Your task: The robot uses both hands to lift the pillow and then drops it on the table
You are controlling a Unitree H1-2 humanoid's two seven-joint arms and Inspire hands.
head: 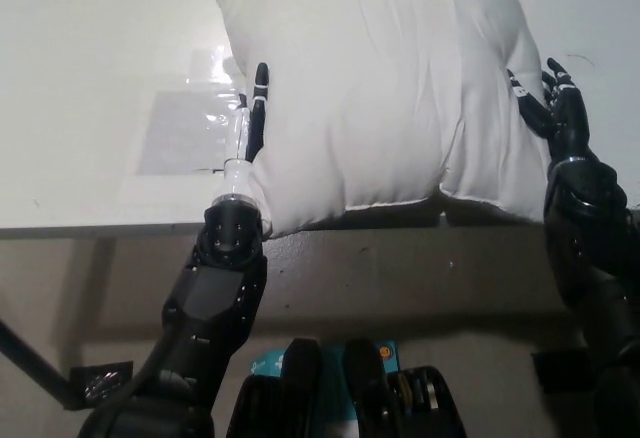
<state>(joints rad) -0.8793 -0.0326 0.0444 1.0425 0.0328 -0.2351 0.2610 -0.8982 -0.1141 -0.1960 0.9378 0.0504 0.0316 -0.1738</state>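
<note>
Head view: left hand (248, 128) at centre left of frame, flat and edge-on, pressed against the left side of the pillow (380, 88); fingers straight, dark tips pointing toward the top of frame. Right hand (556, 108) at right edge, fingers spread and extended, pressed into the pillow's right side where the fabric creased. Neither hand closed around anything; the pillow was squeezed between the two. White pillow filled upper centre of frame, its lower edge overhanging the near edge of the pale surface (90, 108). A clear plastic sheet (185, 133) lay flat on the surface just left of the left hand, near the pillow's lower left corner.
</note>
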